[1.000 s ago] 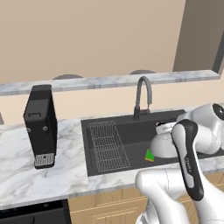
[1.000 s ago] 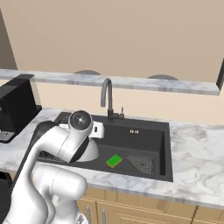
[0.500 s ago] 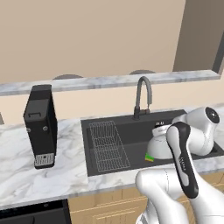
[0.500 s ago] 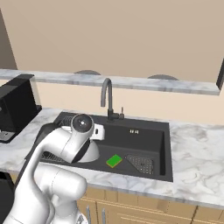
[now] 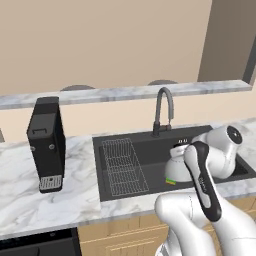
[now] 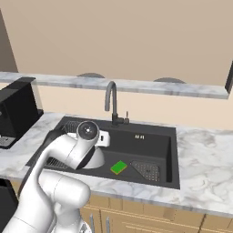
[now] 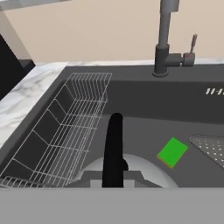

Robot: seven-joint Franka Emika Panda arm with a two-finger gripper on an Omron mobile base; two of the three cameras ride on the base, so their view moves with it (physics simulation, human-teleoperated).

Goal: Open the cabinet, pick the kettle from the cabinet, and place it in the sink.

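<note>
Arm lower over sink (image 6: 168, 136) than half second ago; kettle (image 5: 176, 167) down inside basin beside wire rack (image 7: 65, 127). Hand clamped on kettle's black handle (image 7: 113, 148). Judgement: placement nearly done, release pending.

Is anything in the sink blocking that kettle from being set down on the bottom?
Nothing visible does. The kettle hangs low inside the sink, its black handle in the shut gripper. The wire rack sits to one side of it and the green sponge lies on the sink floor to the other; both look clear of it.
</note>
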